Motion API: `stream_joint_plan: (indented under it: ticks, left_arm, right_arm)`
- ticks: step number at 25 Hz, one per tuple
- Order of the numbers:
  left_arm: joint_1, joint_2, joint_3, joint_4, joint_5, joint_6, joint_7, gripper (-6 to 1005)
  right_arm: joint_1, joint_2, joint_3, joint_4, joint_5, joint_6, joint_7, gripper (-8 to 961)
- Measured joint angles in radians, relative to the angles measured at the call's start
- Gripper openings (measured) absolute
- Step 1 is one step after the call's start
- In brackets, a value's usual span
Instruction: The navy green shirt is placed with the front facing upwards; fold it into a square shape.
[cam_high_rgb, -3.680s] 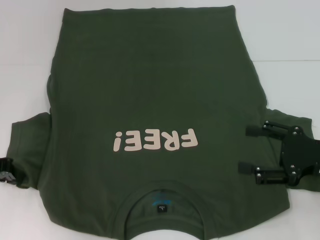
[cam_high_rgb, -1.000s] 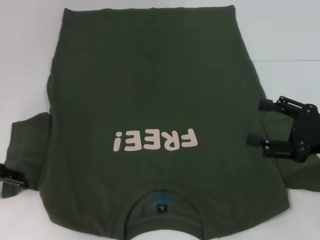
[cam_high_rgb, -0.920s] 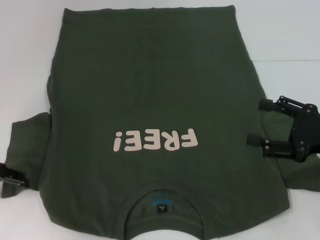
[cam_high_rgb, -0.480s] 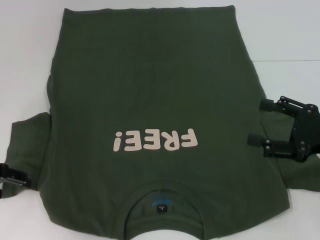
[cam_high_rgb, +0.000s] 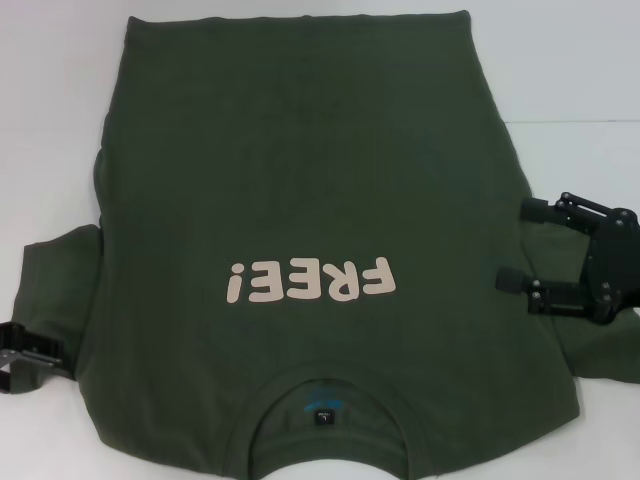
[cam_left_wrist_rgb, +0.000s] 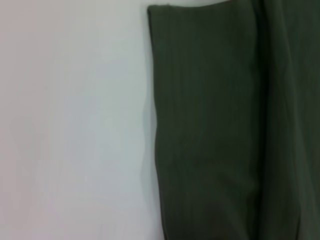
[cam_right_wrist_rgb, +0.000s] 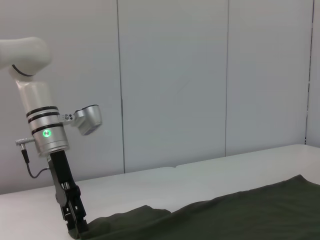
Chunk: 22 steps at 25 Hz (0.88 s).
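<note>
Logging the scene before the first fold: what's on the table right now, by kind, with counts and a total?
Navy green shirt, front up: 1
Grippers: 2, the left gripper at the shirt's left sleeve, the right gripper open at the right sleeve
White table: 1
Total: 4

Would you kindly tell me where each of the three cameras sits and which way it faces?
Head view: on the robot's head, looking down at the navy green shirt, with the left gripper and the right gripper at its sleeves.
Left wrist view: close above a sleeve and the white table; no robot parts show.
Right wrist view: low, facing across the table at the left arm.
All views share the shirt.
</note>
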Motion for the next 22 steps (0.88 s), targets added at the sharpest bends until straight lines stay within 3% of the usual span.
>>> stream_joint_plan:
  ticks: [5, 10, 18, 22]
  left_arm:
    - [-0.006, -0.005, -0.001, 0.000, 0.000, 0.002, 0.002, 882]
    - [-0.016, -0.007, -0.002, 0.000, -0.003, 0.001, 0.005, 775]
    - [-0.019, -0.009, -0.003, 0.000, -0.003, -0.002, 0.014, 762]
    - [-0.019, -0.009, 0.001, 0.001, -0.003, -0.002, 0.015, 579]
  right_arm:
    - [-0.003, 0.000, 0.000, -0.002, 0.003, -0.001, 0.000, 944]
    - [-0.004, 0.000, 0.000, -0.002, 0.004, -0.002, 0.000, 944]
    - [-0.003, 0.000, 0.000, -0.002, 0.004, -0.004, 0.000, 944]
    - [0.000, 0.001, 0.000, -0.002, 0.004, -0.004, 0.000, 944]
